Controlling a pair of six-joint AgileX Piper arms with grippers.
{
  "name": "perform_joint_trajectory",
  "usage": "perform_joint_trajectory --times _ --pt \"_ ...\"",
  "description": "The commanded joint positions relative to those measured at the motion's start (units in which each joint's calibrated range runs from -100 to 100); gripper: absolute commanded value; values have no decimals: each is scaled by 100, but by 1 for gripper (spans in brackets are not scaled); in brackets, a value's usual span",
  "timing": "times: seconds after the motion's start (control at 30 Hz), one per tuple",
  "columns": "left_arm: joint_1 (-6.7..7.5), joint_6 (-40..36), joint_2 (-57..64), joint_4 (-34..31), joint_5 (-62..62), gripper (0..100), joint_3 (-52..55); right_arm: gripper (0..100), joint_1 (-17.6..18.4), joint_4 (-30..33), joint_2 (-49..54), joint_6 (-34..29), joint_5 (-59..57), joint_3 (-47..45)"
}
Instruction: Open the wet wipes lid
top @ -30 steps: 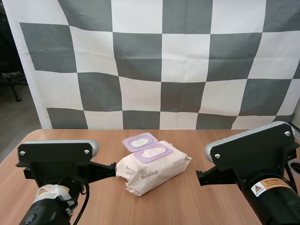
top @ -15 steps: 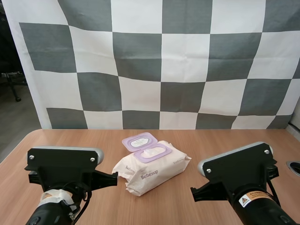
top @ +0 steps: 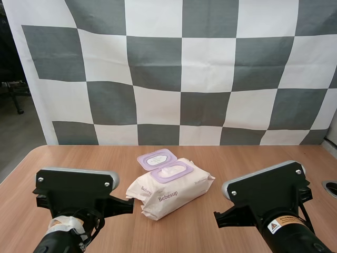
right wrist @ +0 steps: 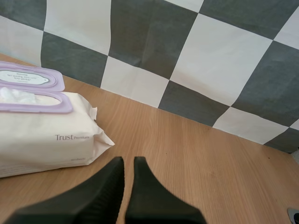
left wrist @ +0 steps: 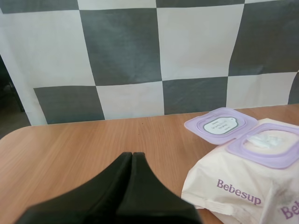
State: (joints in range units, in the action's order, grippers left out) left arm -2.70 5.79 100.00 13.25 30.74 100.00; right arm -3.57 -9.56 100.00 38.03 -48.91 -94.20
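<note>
Both arms sit low and drawn back over the near edge of the table (top: 79, 158), pointing forward. The left gripper (left wrist: 132, 156) has its fingers pressed together in one wedge, the tip just beside the near-left corner of the wet wipes pack (top: 171, 194), a corner it was above a second ago. The right gripper (right wrist: 124, 161) is closed on nothing too, a thin slit between the tips. It is apart from the pack's right side and lower than a second ago. The pack lies mid-table with its purple lid (top: 157, 158) flipped back open.
</note>
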Motion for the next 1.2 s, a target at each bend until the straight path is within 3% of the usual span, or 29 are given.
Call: perform_joint_trajectory --times 0.0,0.1,0.23,0.4,0.6,0.87,1.07,1.17 --pt "3 -5 0 -777 -4 0 0 16 1 5 0 2 -4 0" --pt "3 -5 0 -1269 -4 0 0 16 1 5 0 2 66 -54" --pt "3 -5 0 -1294 -4 0 0 16 1 -137 0 2 491 -387" --pt "11 -81 0 -1259 13 0 0 16 1 -346 0 -11 2082 -580" --pt "11 -1260 0 -1052 -71 0 0 16 1 -362 0 -11 2056 -580" --pt "11 -1646 0 -1052 -71 0 0 16 1 -376 0 -11 2056 -580" --pt "263 -1647 0 -1052 -71 0 0 16 1 -376 0 -11 2056 -580" --pt "275 -1647 0 -1052 -71 0 0 16 1 -386 0 -11 1726 -580"
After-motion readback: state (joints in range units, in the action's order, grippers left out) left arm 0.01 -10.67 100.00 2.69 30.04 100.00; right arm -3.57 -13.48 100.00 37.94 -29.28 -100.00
